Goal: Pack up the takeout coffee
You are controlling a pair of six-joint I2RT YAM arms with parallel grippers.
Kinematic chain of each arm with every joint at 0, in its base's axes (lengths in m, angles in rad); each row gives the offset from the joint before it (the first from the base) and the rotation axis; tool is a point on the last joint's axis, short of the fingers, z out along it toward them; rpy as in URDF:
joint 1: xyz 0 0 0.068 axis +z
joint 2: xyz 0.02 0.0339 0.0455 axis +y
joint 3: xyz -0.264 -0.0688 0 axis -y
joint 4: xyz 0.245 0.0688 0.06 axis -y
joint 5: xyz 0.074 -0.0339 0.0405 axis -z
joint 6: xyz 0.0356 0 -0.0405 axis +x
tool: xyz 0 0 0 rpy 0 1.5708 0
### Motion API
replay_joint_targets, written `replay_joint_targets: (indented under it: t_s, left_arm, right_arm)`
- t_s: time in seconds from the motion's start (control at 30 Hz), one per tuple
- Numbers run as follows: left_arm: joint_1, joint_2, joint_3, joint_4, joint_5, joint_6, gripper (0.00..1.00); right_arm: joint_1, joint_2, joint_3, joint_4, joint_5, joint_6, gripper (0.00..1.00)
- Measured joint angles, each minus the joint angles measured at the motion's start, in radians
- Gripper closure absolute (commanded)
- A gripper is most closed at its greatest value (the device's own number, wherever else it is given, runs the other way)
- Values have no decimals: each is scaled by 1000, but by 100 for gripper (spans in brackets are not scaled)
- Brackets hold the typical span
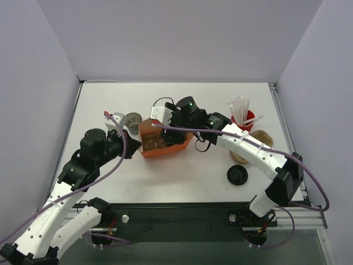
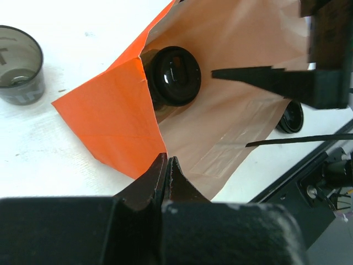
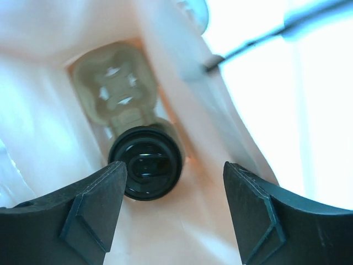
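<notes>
The takeout coffee (image 2: 175, 74), a dark cup with a black round lid, lies inside an open orange paper bag (image 2: 110, 121). It also shows in the right wrist view (image 3: 146, 163), deep in the bag. In the top view the bag (image 1: 168, 148) sits mid-table and the coffee is hidden. My left gripper (image 2: 166, 160) is shut on the bag's near edge; it is at the bag's left side in the top view (image 1: 134, 148). My right gripper (image 3: 175, 176) is open and empty at the bag's mouth, its left finger (image 3: 96, 196) overlapping the lid's edge in view. It reaches in from the right (image 1: 162, 126).
A lidless see-through cup (image 1: 132, 121) stands left of the bag, also in the left wrist view (image 2: 19, 63). A flat black lid disc (image 1: 237, 175) lies at the near right. A red cup of white sticks (image 1: 242, 117) and brown pieces (image 1: 260, 138) stand at the right.
</notes>
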Motion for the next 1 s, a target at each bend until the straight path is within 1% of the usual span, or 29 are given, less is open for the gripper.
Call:
replay_joint_targets:
  t_s: [0.1,0.2,0.27,0.3,0.4,0.47,0.5,0.6,0.63,0.8,0.97,1.0]
  left_arm:
    - [0,47,38,-7,-41,-3,99]
    - [0,71,57,-10,-74,-13,90]
    - [0,83,69,-13,-95,-22,86]
    - [0,88,74,-16,-103,-25,82]
    - [0,113,98,-18,-131,-29,74]
    - [0,135,122,-21,-146,-30,71]
    - [0,149,136,-21,-155,-30,68]
    - [0,176,163,-24,-183,-26,63]
    - [0,183,173,-26,-192,-24,61]
    - [0,207,219,-30,-230,-21,59]
    - [0,230,268,-39,-267,-13,43]
    - [0,236,283,-45,-275,-8,41]
  right_arm:
    - [-15,-11,23,18,18,64,28]
    - [-24,-18,57,42,43,140,28]
    - [-24,-26,76,61,63,196,26]
    - [-24,-30,84,70,75,225,25]
    - [-24,-45,105,107,154,320,24]
    - [-23,-55,115,130,219,375,22]
    - [-23,-60,119,141,255,401,22]
    - [-24,-80,121,164,348,476,22]
    - [-24,-86,122,163,373,499,23]
    - [-24,-113,142,147,498,586,24]
    - [-50,-127,173,88,591,637,24]
    - [-71,-127,179,71,605,644,26]
